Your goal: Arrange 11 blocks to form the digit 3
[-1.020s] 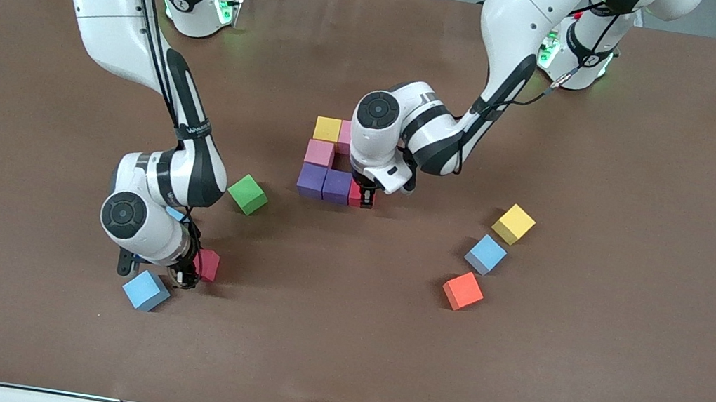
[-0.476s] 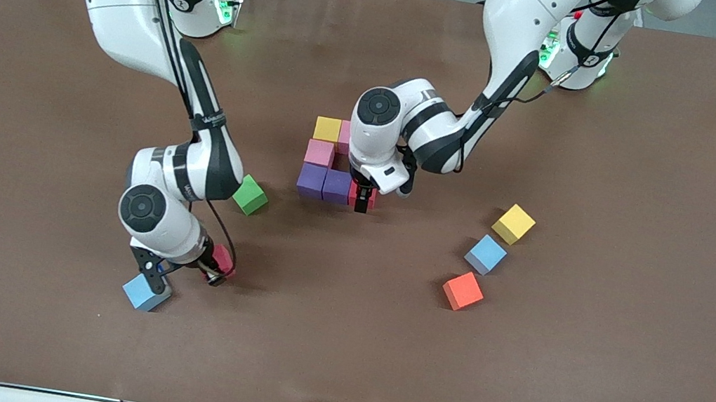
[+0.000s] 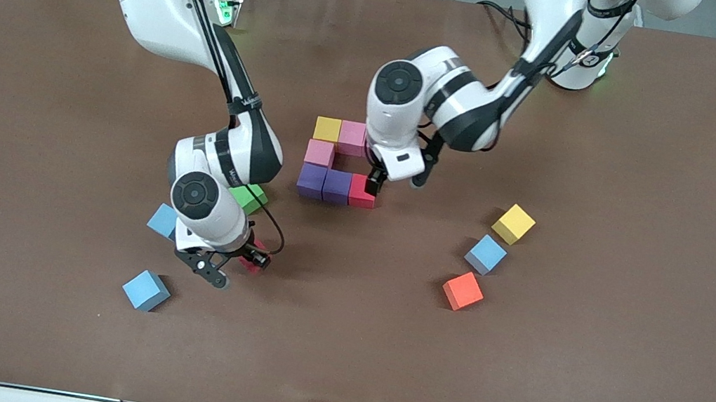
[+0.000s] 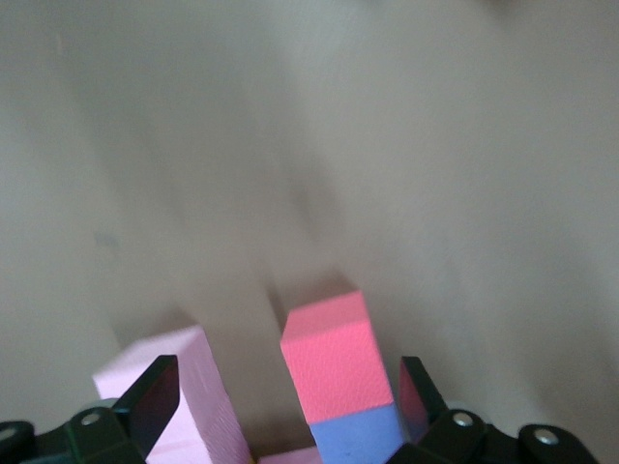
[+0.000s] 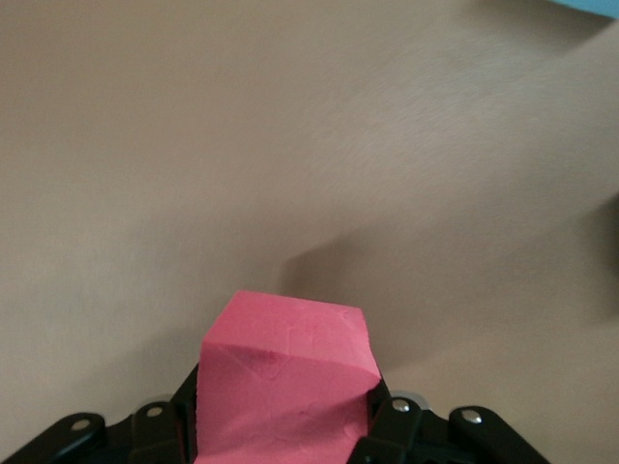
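The partial digit 3 [image 3: 335, 162] is made of a yellow, three pink, two purple and a red block [image 3: 361, 192]. My left gripper [image 3: 375, 179] is open high over that red block; in the left wrist view its gripper [image 4: 287, 401] straddles the red block [image 4: 334, 356] with a pink block [image 4: 169, 387] beside it. My right gripper [image 3: 252, 260] is shut on another red block [image 3: 253, 262] over the table beside the green block [image 3: 248, 197]. The held red block [image 5: 285, 391] fills the right gripper [image 5: 285, 430] in the right wrist view.
Two light blue blocks [image 3: 163, 220] [image 3: 145, 290] lie toward the right arm's end. A yellow block [image 3: 513, 223], a light blue block [image 3: 485, 254] and an orange block [image 3: 463, 290] lie toward the left arm's end.
My right gripper has lifted the red block and carried it toward the figure, uncovering a light blue block. My left gripper has let go of its red block and drawn up from it.
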Motion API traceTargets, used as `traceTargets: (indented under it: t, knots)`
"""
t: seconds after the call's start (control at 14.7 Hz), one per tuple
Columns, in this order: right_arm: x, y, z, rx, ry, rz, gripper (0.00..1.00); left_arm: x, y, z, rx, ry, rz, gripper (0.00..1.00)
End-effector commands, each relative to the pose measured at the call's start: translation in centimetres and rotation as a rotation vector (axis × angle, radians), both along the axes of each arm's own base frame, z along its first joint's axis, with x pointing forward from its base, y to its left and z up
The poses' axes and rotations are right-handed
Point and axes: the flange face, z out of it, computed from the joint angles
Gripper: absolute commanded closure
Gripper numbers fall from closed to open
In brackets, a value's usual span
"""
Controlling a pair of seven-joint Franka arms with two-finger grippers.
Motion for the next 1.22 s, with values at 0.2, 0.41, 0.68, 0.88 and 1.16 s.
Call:
traceTargets:
  t: [0.2,0.41,0.68,0.88,1.16]
  knots:
    - [-4.0,4.5,2.2,-0.005,-0.001,0.151,0.98,8.1,10.9,3.9,-0.033,-0.013,-0.198,0.0]
    - [-6.5,6.0,2.2,-0.045,0.004,0.259,0.99,11.0,15.0,3.8,-0.014,-0.036,-0.314,0.0]
    - [-8.9,6.5,1.9,-0.045,-0.035,0.324,0.99,15.6,17.6,1.1,-0.012,-0.059,-0.304,0.0]
    - [-9.7,6.5,1.6,-0.042,-0.037,0.329,0.99,17.8,19.0,-1.4,-0.024,-0.1,-0.296,0.0]
    - [-10.2,7.4,1.1,-0.031,-0.046,0.349,0.99,19.9,18.7,-5.3,-0.007,-0.115,-0.44,0.0]
